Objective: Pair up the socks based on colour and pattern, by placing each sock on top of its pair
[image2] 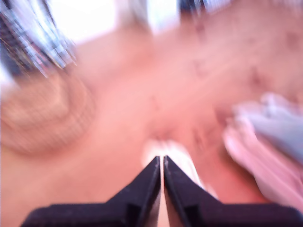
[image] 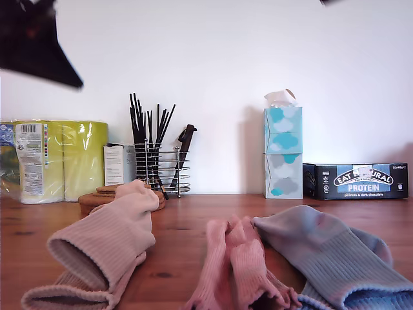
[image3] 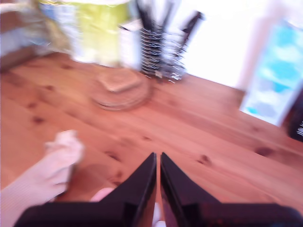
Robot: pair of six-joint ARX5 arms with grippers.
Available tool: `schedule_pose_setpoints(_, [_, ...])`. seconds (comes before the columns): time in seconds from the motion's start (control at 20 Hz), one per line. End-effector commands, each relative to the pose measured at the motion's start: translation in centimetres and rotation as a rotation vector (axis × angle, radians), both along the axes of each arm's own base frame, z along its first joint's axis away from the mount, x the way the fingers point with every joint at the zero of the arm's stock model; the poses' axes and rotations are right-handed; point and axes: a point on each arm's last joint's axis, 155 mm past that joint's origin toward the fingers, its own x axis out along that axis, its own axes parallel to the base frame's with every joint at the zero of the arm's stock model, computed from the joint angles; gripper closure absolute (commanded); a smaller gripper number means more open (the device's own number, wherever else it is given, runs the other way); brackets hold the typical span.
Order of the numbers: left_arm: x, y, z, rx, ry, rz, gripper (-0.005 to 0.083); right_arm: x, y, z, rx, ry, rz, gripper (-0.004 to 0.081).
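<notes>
In the exterior view, two beige-peach socks [image: 106, 245] lie stacked at the left. Two pink toe socks [image: 235, 271] lie in the middle and two light blue socks [image: 335, 258] at the right. A dark arm part [image: 32, 45] hangs high at that view's upper left; I cannot tell which arm it is. My first gripper [image2: 159, 159] is shut, high over the table, with a pale sock end [image2: 177, 156] below it and the pink socks [image2: 255, 161] and blue socks [image2: 279, 125] to one side. My second gripper [image3: 157, 155] is shut above bare wood, near a beige sock [image3: 47, 170].
Round cork coasters [image: 97, 197] sit behind the beige socks, before a wire utensil rack [image: 161, 168]. Along the wall stand yellow paper-towel rolls [image: 64, 158], a small white box [image: 119, 165], stacked tissue boxes [image: 282, 152] and a protein-bar box [image: 361, 181]. Both wrist views are blurred.
</notes>
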Motion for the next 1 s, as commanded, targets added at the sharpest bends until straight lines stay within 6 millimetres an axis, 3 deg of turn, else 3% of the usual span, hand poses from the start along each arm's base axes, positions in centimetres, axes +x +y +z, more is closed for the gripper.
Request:
schedule_pose_setpoints(0.0, [-0.5,1.2,-0.9,-0.023,-0.001,0.041,0.0793,-0.5,-1.5,1.3,0.048,-0.058,-0.035,0.0781])
schedule_pose_setpoints(0.15, [-2.0,3.4,-1.0,-0.043,-0.038,0.101,0.0793,-1.5,-2.8,0.1,0.08,-0.045,-0.06,0.0781])
schedule_pose_setpoints(0.3, [-4.2,4.9,0.3,-0.089,-0.095,0.143,0.0793,-3.6,-3.1,-0.4,0.079,-0.021,-0.045,0.0781])
schedule_pose_setpoints(0.55, [-8.4,5.1,1.8,-0.151,-0.105,0.137,0.0793,-7.6,-3.2,0.2,0.111,-0.021,-0.002,0.0781])
schedule_pose_setpoints(0.7, [-10.1,4.9,1.6,-0.214,-0.058,0.137,0.0793,-9.6,-3.1,-0.5,0.154,0.036,0.012,0.0781])
schedule_pose_setpoints(0.95, [-10.7,5.0,0.5,-0.203,-0.015,0.143,0.0793,-10.0,-3.2,-2.3,0.132,0.11,0.005,0.0781])
